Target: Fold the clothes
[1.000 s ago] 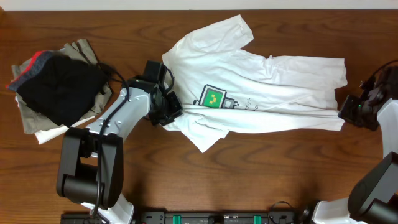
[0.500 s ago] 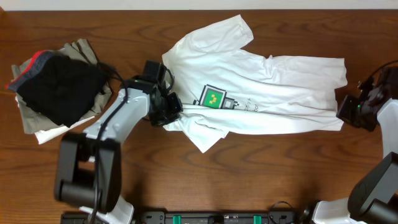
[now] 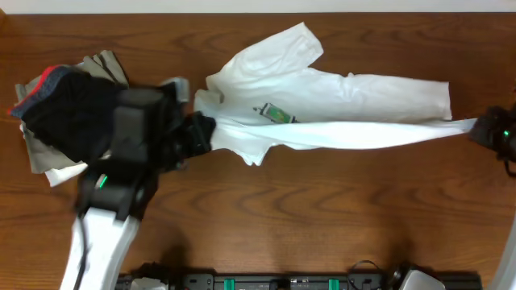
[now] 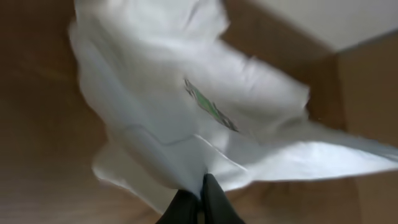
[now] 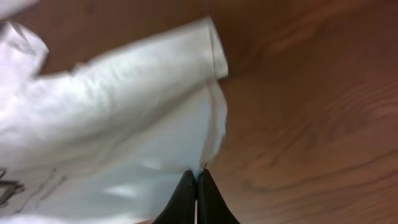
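A brown wood-grain table [image 3: 322,234] lies beneath. The white garment [image 3: 363,101] bears a green print [image 4: 208,107] — lettering unreadable. Left gripper [image 4: 198,198] and right gripper [image 5: 197,186] each pinch its cloth.

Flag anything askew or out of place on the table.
The white shirt is bunched, its near edge stretched taut between the left gripper and right gripper; a rumpled clothes heap sits at the left.

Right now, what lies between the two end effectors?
The white shirt, stretched from the left end effector to the right end effector, each shut on its cloth; the overhead view shows it.
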`<state>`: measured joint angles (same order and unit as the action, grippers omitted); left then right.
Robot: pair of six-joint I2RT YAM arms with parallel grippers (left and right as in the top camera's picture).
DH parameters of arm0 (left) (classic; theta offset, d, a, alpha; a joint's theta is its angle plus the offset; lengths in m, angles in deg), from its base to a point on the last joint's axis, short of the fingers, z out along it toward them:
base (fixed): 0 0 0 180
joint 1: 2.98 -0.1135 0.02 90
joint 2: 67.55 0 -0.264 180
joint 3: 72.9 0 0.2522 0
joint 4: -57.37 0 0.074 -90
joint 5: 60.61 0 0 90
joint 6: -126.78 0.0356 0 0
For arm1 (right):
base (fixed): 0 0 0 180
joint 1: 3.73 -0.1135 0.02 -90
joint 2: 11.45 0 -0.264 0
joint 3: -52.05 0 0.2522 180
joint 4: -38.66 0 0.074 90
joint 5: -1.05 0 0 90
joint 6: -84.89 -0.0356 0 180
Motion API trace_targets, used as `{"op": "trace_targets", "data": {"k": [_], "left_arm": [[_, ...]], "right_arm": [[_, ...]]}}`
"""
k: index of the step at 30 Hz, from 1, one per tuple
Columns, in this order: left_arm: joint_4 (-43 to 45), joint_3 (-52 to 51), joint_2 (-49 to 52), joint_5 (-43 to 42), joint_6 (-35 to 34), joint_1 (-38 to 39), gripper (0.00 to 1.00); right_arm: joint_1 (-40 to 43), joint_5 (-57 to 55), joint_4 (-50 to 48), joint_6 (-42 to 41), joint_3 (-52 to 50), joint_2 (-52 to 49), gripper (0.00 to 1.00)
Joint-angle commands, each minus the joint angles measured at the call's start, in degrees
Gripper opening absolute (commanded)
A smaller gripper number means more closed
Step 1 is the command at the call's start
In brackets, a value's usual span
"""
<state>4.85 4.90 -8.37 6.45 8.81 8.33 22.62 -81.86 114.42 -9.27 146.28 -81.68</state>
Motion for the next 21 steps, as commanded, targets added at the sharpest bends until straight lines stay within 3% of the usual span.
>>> {"op": "trace_targets", "data": {"k": [1, 5, 10, 16, 21], "left_arm": [[0.44, 2.12, -7.69, 3.58, 1.38, -1.81, 0.06], [2.29, 4.50, -15.96, 4.24, 1.36, -3.58, 0.06], [3.32, 6.84, -20.68, 11.63, 1.36, -3.98, 0.06], [1.90, 6.82, -17.70, 12.52, 1.40, -3.96, 0.06], [1.57, 6.80, -10.40, 12.52, 1.38, -3.96, 0.06]], "right_arm": [[0.26, -0.20, 0.81, -0.94, 2.51, 4.04, 0.01], [0.26, -0.26, 0.74, -1.20, 6.45, 8.81, 0.01], [0.26, -1.53, 0.72, -1.60, 11.19, 10.73, 0.01], [0.26, -1.55, 1.18, -1.57, 11.78, 8.07, 0.01], [0.24, -1.44, 1.49, -1.57, 11.78, -0.24, 0.01]]}}
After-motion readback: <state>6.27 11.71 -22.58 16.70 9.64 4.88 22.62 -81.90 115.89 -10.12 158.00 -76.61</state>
